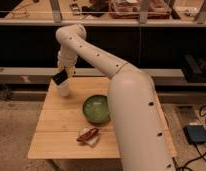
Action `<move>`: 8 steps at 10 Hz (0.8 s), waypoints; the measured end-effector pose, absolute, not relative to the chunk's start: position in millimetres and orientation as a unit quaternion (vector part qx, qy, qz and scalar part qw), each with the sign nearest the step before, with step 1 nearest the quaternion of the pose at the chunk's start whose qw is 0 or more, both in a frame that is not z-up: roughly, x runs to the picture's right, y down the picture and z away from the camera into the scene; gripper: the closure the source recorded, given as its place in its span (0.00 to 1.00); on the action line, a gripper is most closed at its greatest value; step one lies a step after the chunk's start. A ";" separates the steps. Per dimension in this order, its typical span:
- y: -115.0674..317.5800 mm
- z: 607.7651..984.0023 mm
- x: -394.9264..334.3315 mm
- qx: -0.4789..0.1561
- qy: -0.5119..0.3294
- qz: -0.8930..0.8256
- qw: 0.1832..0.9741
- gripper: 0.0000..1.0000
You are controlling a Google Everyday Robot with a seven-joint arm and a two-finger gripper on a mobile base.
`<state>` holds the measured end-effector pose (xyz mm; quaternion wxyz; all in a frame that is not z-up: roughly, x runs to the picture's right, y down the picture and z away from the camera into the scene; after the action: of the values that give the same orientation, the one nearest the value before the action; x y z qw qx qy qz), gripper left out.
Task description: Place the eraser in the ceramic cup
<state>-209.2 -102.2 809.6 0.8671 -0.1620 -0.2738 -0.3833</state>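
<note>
My gripper point(61, 76) hangs at the far left of the wooden table point(63, 122), right above the white ceramic cup point(63, 89). It is shut on the eraser point(59, 78), a small flat black block held tilted just over the cup's rim. The cup stands upright near the table's back left corner, its top partly hidden by the eraser and the gripper.
A green bowl point(97, 108) sits mid-table. A red-brown and white packet point(88, 135) lies near the front edge. My white arm point(131, 110) covers the table's right side. A dark shelf unit runs behind. Cables and a blue box point(196, 134) lie on the floor at right.
</note>
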 end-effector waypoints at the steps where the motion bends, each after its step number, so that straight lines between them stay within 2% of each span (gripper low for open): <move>1: -94.1 814.3 -215.3 -0.175 -0.284 -0.376 0.864 1.00; 8: -92.7 853.1 -226.3 -0.214 -0.309 -0.334 0.864 1.00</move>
<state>-226.3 -92.7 853.1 0.8643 -0.2136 -0.3094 -0.3342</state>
